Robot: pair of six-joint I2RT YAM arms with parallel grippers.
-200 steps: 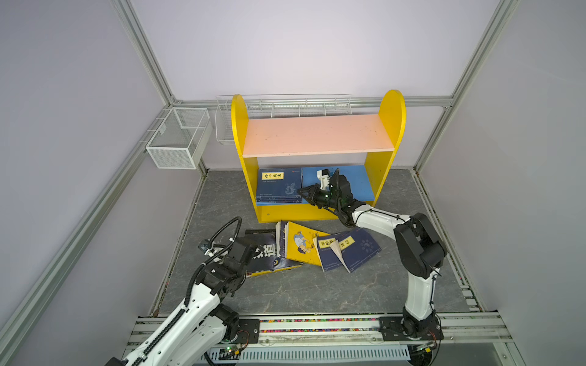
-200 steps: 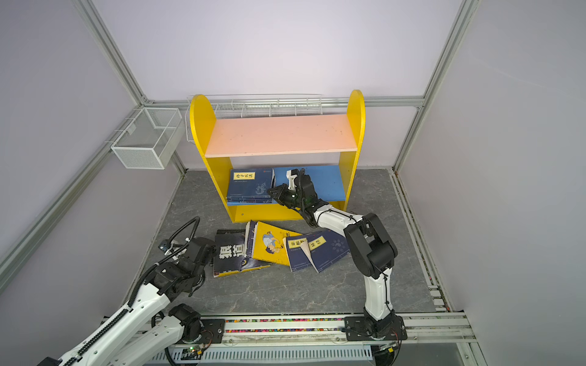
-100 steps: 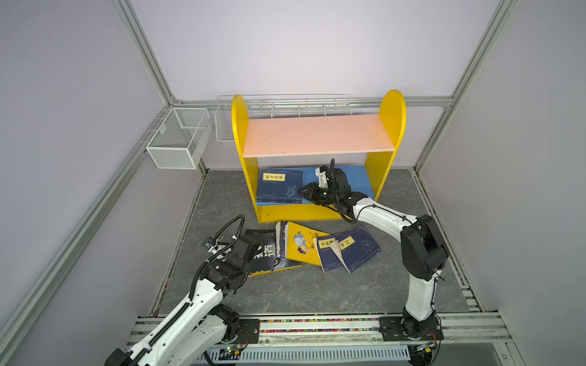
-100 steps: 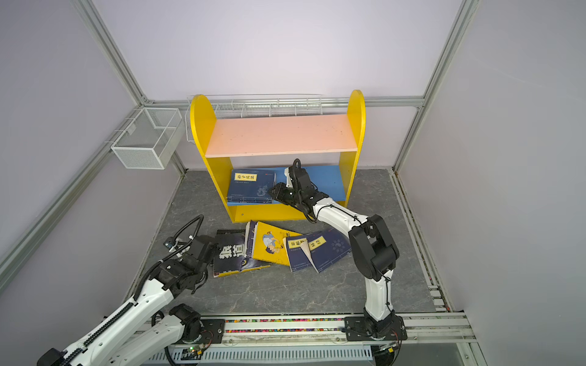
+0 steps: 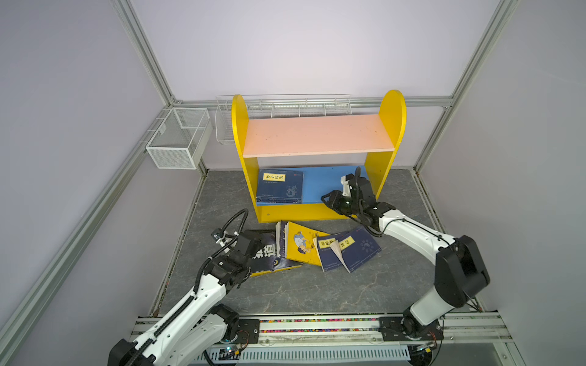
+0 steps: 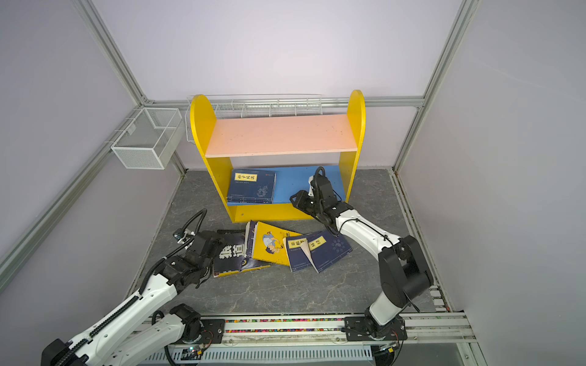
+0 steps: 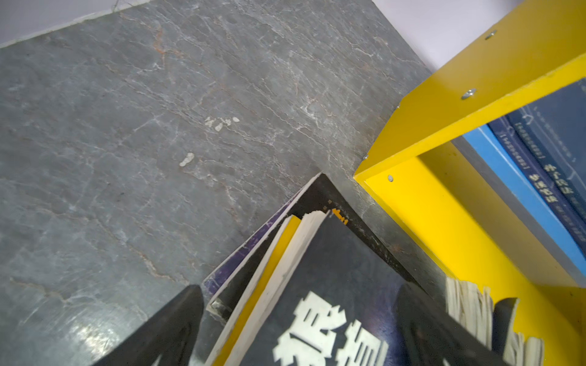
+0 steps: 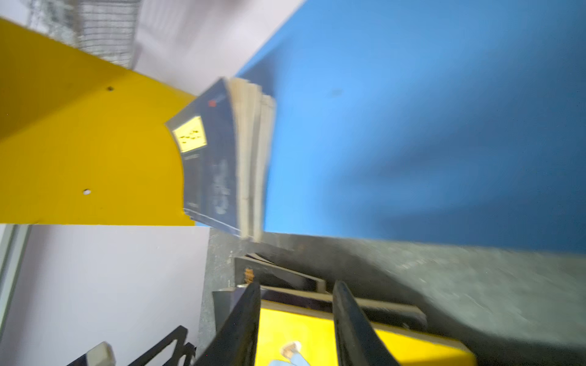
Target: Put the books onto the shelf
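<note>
pink board [image 5: 317,134]: bare | blue board [image 5: 318,182] right: likely free | left: navy books [image 5: 280,187]

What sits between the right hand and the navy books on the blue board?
Nothing: only bare blue board lies between the right hand and the navy books, as both top views show.

The right jaws have parted and drawn back from the shelf [image 5: 317,136].

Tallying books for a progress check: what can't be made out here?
Book count in the navy stack on the blue board: both top views show only the top cover; right wrist view is blurred.
Whether the left gripper touches the black book: left wrist view cuts off its fingers; in top views it's black on black.
Floor pile's lower books: overlapping covers hide them.
</note>
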